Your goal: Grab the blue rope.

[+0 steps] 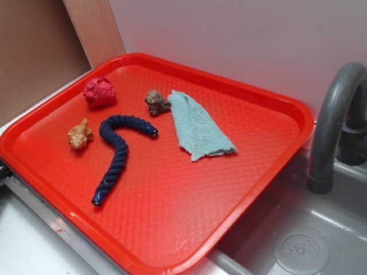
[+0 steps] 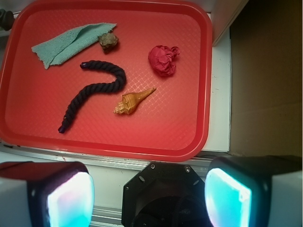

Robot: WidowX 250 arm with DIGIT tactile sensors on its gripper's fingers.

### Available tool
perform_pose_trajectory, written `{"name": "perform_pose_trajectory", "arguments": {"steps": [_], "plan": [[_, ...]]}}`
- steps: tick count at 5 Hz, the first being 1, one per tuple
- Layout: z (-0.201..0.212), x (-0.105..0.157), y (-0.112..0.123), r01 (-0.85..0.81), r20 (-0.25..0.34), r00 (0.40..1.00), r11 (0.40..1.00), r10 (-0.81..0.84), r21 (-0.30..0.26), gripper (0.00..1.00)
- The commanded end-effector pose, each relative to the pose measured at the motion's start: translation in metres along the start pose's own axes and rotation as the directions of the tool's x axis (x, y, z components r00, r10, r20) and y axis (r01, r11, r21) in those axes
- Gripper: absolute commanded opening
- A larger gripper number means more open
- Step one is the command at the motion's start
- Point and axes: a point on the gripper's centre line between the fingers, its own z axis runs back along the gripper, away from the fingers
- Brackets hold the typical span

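The blue rope (image 1: pixel 117 150) (image 2: pixel 94 90) lies bent like a hook on the red tray (image 1: pixel 189 223) (image 2: pixel 156 137), with a spiral seashell (image 1: pixel 79 135) (image 2: pixel 133 101) just beside its curve, a crumpled red wad (image 1: pixel 99 92) (image 2: pixel 162 59) beyond that, and a teal cloth (image 1: pixel 195 126) (image 2: pixel 68 43) touching a small brown rock (image 1: pixel 156 102) (image 2: pixel 109 40) near its other end. The gripper (image 2: pixel 149 189) hangs well back from the tray's near edge, its jaws wide apart and holding nothing. A grey faucet (image 1: pixel 332 126) curves over the sink (image 1: pixel 304 240) beside the tray.
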Motion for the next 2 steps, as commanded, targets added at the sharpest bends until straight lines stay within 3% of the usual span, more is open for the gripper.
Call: {"name": "perform_pose_trajectory", "arguments": {"steps": [1, 2], "plan": [[0.000, 0.000, 0.000, 0.000, 0.000, 1.000, 1.000, 0.000, 0.000, 1.00], [-0.018, 0.035, -0.010, -0.007, 0.007, 1.000, 0.997, 0.008, -0.074, 1.00]]}}
